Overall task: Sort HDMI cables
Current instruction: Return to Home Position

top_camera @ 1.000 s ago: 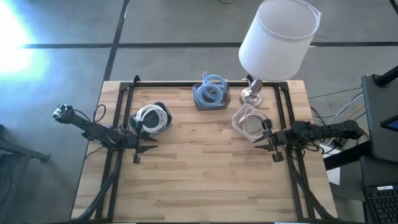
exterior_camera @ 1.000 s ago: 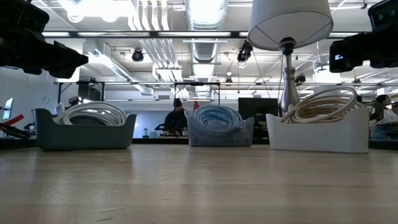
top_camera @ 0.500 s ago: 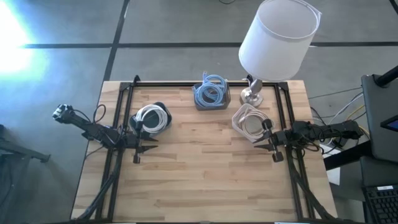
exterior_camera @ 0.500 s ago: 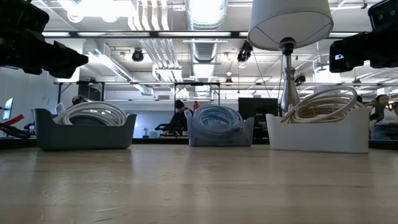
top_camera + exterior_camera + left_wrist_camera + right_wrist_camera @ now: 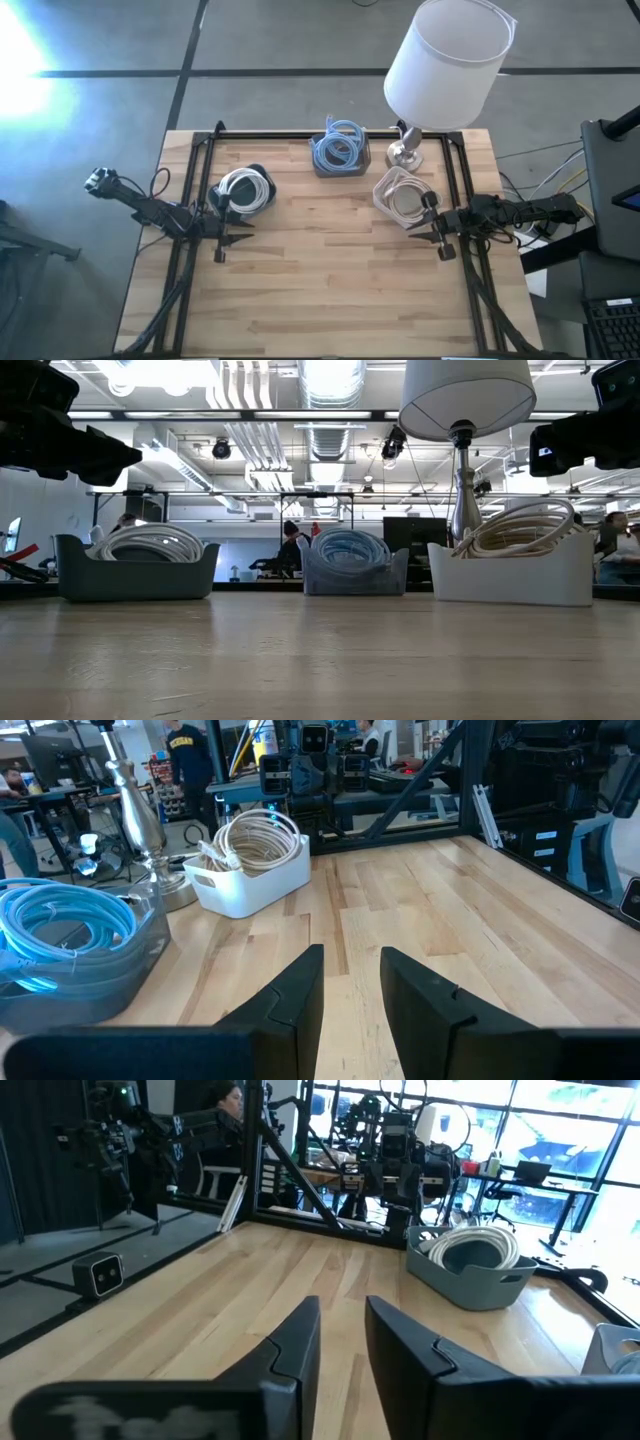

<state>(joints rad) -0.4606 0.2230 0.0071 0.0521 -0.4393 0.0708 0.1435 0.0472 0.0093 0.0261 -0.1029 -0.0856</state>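
The HDMI cables (image 5: 345, 545) all lay in bins on the counter (image 5: 330, 290). White coils (image 5: 245, 190) filled the dark grey bin (image 5: 135, 582) at 9 o'clock. Light blue coils (image 5: 338, 150) filled the translucent bin (image 5: 355, 582) at 12 o'clock. Beige coils (image 5: 403, 197) filled the white bin (image 5: 510, 580) at 2 o'clock, just beside the lamp (image 5: 450, 50). No coil lay loose on the wood, so the sorting looked finished. The left gripper (image 5: 350, 952) hung at the 9 o'clock edge near the grey bin, the right gripper (image 5: 342, 1302) at the 3 o'clock edge, close by the white bin. Each pair of fingers stood a narrow slot apart, holding nothing. The risk, I judged, lay in the beige coils. They were heaped above the bin's rim with 1 loop standing proud, so a swing of the right arm could snag it, drag a coil out or knock the lamp.
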